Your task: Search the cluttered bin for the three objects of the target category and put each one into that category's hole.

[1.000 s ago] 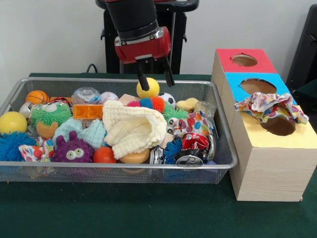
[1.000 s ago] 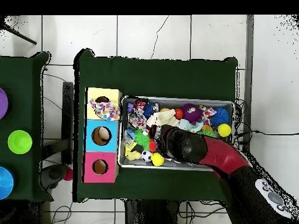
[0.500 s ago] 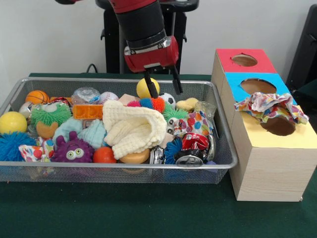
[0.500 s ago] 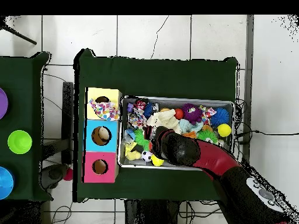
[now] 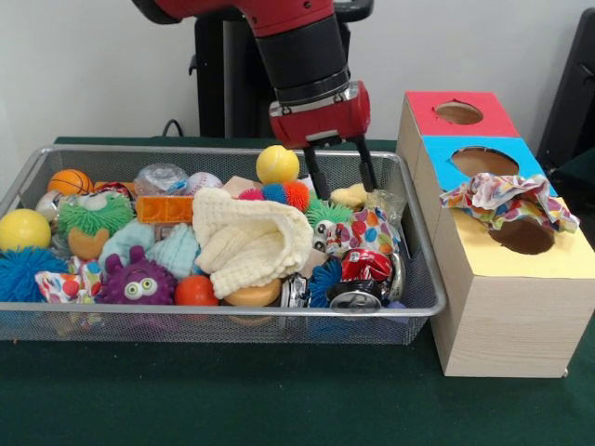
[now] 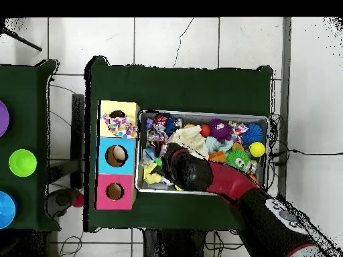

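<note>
Robotics lab (pedestal-mounted arm [image 5: 297, 46], green-clothed table [image 5: 279, 400], tiled floor [image 6: 174, 40])

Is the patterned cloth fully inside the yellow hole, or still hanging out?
Hanging out. The cloth lies bunched over the yellow hole's rim, most of it still on the box top, and the dark opening shows below it.

A robot arm [image 5: 302, 42] is shown with a red upper shell, a black cylindrical forearm and a thin silver ring above a boxy red wrist block. A gripper [image 5: 339, 172] with 2 slim black fingers [image 5: 314, 172] is fitted beneath.
</note>
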Controlling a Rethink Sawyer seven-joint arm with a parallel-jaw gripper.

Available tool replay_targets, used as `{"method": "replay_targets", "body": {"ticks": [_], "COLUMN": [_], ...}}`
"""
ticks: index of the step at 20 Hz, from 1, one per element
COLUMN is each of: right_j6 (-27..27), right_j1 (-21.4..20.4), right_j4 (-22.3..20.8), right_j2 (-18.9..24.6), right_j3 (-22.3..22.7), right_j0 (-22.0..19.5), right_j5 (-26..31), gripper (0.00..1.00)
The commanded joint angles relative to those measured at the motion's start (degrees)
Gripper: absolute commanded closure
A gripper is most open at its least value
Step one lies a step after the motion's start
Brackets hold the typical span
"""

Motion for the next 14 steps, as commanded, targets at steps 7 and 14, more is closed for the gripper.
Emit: {"method": "replay_targets", "body": {"ticks": [7,14], "right_j6": [14.3,7.4], "right_j1": [1.1,0.3], "right_j4": [5.4,-0.2], "right_j2": [-1.5,-8.9], "right_j3": [2.1,-3.4], "right_j0": [2.8,7.6], "right_j5": [-4.9,-5.4], "gripper": [0.00,0.00]}}
